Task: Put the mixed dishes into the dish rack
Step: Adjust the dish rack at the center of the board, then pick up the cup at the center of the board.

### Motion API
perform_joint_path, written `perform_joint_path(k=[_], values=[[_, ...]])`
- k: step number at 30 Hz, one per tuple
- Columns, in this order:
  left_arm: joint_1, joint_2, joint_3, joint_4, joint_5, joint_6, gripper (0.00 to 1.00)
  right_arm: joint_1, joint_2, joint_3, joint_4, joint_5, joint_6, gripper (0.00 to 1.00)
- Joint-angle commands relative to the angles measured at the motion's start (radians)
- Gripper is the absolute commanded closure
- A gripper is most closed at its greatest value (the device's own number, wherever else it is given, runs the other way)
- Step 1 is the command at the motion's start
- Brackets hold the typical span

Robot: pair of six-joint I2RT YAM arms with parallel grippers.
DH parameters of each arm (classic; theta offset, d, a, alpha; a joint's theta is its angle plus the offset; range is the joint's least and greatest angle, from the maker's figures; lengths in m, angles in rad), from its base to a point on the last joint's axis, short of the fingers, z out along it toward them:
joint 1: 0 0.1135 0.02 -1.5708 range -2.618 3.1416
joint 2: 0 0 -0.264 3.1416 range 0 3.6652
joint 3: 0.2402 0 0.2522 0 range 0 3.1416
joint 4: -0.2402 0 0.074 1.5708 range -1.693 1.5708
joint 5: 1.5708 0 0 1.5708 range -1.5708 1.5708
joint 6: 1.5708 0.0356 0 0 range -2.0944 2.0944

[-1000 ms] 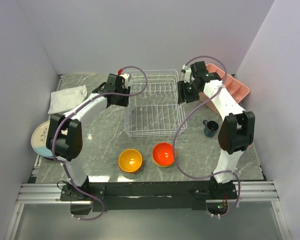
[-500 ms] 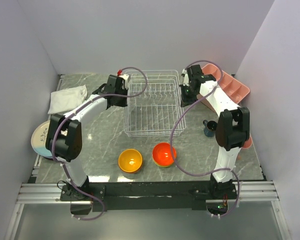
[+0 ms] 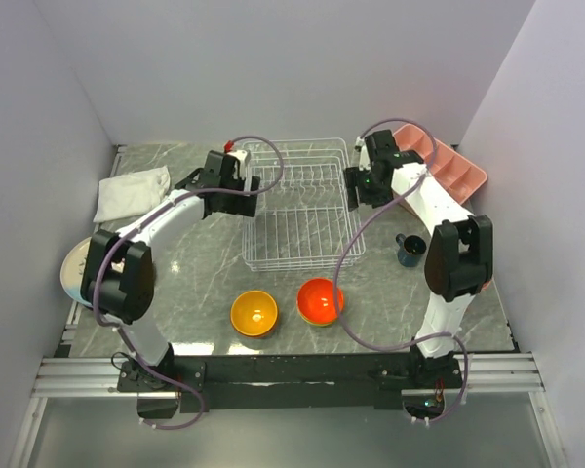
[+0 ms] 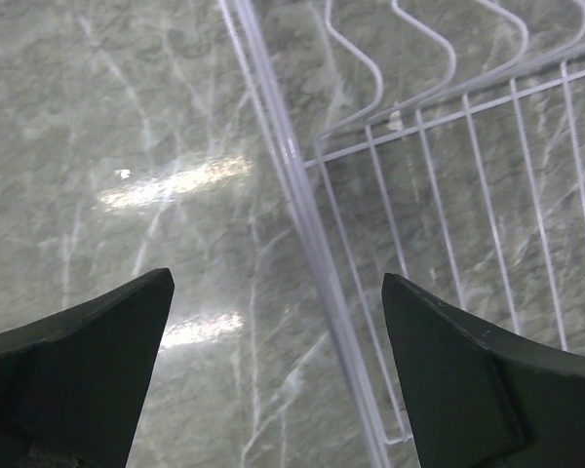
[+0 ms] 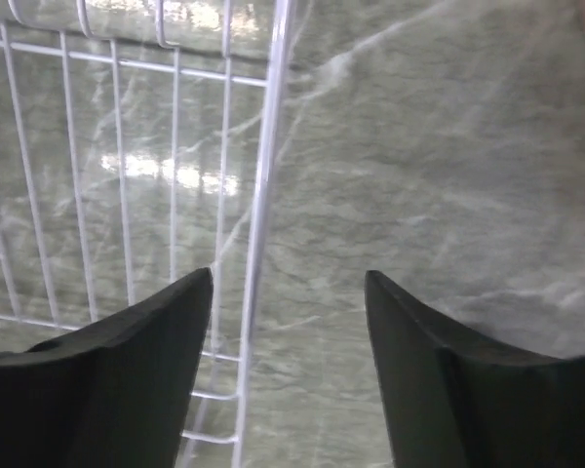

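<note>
Top external view: dish rack [image 3: 302, 210] in the middle of the counter [image 3: 200, 278], nothing in it, side rims running away from the arm bases.
Left jaws: open, empty, the rack's left rim between them.
Right jaws: open, empty, right rim between them.
Next move: likely leaving both rims, right arm to the dark blue mug.
</note>
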Motion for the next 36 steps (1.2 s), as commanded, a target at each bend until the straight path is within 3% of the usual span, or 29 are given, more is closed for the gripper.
perform_joint_path(k=[1,5,9,12,14,18,25,33,36], values=[[0.001,-0.085,0.035,-0.025,-0.068,0.055,0.04,-0.047,-0.16,-0.008,-0.02,0.124,-0.131,0.22],[0.001,-0.131,0.088,-0.044,-0.046,0.07,0.04,-0.116,-0.263,-0.022,-0.131,0.098,-0.299,0.19],[0.001,-0.157,0.109,-0.028,-0.033,0.092,0.04,-0.191,-0.313,-0.097,-0.279,0.057,-0.499,0.28],[0.001,-0.155,0.114,-0.001,-0.051,0.122,0.04,-0.202,-0.375,-0.217,-0.236,0.059,-0.593,0.31],[0.001,-0.141,0.12,0.016,-0.068,0.13,0.04,-0.202,-0.389,-0.272,-0.196,0.073,-0.605,0.33],[0.001,-0.123,0.149,0.03,-0.057,0.124,0.04,-0.202,-0.367,-0.346,-0.129,0.05,-0.64,0.49],[0.0,-0.077,0.212,0.024,-0.034,0.109,0.04,-0.201,-0.304,-0.377,-0.073,0.063,-0.637,0.64],[-0.008,-0.072,0.212,0.027,-0.043,0.119,0.04,-0.182,-0.292,-0.404,-0.064,0.055,-0.665,0.64],[-0.009,-0.075,0.201,0.028,-0.048,0.124,0.04,-0.182,-0.306,-0.389,-0.083,0.021,-0.666,0.57]])
